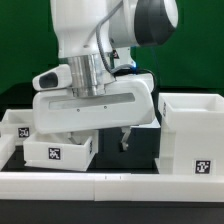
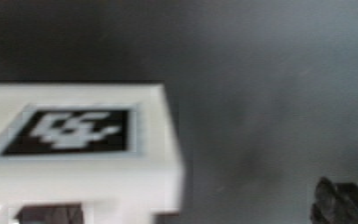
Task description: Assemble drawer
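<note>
The tall white casing [image 1: 190, 130] stands at the exterior view's right, with a tag on its front. A shallow white tray [image 1: 58, 152] with a tag lies at the lower left. A second tray [image 1: 14, 124] lies behind it at the far left. My gripper [image 1: 103, 140] hangs low over the table, astride the near tray's right end. Its jaws stand wide apart and hold nothing. In the wrist view the tray's tagged wall [image 2: 78, 135] lies between the jaws, nearer one finger. The other dark finger [image 2: 346, 200] is over bare black table [image 2: 265, 90].
A low white rail [image 1: 110, 186] runs along the table's front edge. Black table shows between the near tray and the casing. A green backdrop stands behind.
</note>
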Robot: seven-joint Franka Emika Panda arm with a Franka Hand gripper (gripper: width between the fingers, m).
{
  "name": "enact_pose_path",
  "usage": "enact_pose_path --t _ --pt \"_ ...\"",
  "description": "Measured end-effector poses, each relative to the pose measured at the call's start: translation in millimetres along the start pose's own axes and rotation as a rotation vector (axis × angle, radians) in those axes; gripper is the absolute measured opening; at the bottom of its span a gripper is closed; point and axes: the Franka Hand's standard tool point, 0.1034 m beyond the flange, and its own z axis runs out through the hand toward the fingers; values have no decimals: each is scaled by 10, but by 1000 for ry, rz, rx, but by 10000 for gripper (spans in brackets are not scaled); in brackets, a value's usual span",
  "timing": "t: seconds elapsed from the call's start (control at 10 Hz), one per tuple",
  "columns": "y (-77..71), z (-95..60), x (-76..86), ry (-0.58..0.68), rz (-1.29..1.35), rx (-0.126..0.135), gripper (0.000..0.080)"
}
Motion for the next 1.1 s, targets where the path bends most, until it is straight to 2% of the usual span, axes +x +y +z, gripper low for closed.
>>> enact_pose_path --t 0.1,0.2,0.3,0.4,0.6,0.7,0.8,0.9,1.0,1.1 --pt "36 -3 25 26 -1 -13 649" --pt "28 13 2 21 -2 -12 649" --pt "29 11 6 22 -1 -12 519" --pt "28 13 4 21 6 -12 519" --pt "28 15 3 21 20 -11 246" --pt "22 17 2 23 79 -7 246" --pt "26 11 5 24 76 -7 64" --pt "39 -21 21 26 40 -7 42" --pt "18 -45 20 -3 32 11 42" --pt "13 -60 36 -7 8 16 38"
